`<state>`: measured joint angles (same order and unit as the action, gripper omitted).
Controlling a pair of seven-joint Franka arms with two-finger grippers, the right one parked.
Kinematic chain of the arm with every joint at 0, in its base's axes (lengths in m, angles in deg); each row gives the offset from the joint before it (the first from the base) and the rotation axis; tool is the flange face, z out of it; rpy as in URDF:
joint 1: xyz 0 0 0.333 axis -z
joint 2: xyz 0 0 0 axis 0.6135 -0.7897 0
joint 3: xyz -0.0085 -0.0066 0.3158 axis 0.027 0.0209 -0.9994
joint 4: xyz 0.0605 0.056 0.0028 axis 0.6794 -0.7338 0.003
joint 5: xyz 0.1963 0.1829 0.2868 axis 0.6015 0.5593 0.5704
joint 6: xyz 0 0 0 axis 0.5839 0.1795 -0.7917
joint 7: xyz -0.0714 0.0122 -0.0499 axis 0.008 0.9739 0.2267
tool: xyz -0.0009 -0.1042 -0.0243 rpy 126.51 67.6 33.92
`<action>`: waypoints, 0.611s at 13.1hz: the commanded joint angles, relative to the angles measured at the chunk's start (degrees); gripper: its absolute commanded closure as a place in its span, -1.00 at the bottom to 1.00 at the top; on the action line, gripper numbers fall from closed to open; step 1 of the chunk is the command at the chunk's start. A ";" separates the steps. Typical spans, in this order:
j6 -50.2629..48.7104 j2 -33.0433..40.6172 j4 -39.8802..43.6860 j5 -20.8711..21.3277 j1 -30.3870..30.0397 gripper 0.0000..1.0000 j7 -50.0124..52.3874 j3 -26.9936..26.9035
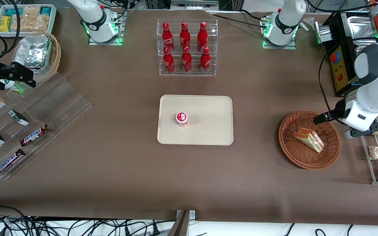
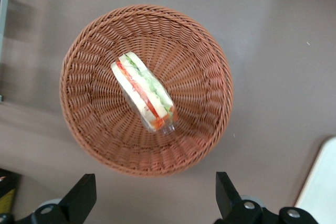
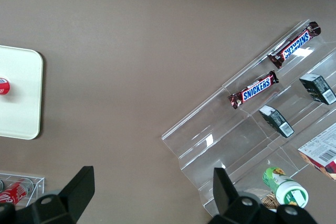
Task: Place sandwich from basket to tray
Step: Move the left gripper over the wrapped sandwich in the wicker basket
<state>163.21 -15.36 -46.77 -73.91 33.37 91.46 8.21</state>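
The sandwich (image 1: pixel 308 139) (image 2: pixel 143 92), a clear-wrapped triangular wedge of white bread with green, red and orange filling, lies on its side in the round reddish-brown wicker basket (image 1: pixel 294 150) (image 2: pixel 94 129), toward the working arm's end of the brown-covered surface (image 1: pixel 110 131). The cream tray (image 1: pixel 208 131) sits mid-surface carrying a small red-and-white cup (image 1: pixel 181 118), with a clear rack of red bottles (image 1: pixel 185 47) farther from the front camera and chocolate bars (image 1: pixel 34 135) on clear stands toward the parked arm's end. The gripper (image 1: pixel 322 117) (image 2: pixel 152 192) hangs above the basket's edge with its fingers (image 2: pixel 81 195) spread wide, holding nothing and well clear of the sandwich.
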 commanded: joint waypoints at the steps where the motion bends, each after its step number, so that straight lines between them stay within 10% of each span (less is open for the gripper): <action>1: 5.57 -0.12 -3.10 1.42 -1.15 -1.00 5.74 0.08; 8: 19.46 -5.48 -7.06 5.46 -1.33 -1.00 22.98 0.17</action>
<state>179.06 -19.73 -52.70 -69.85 32.08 110.53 8.17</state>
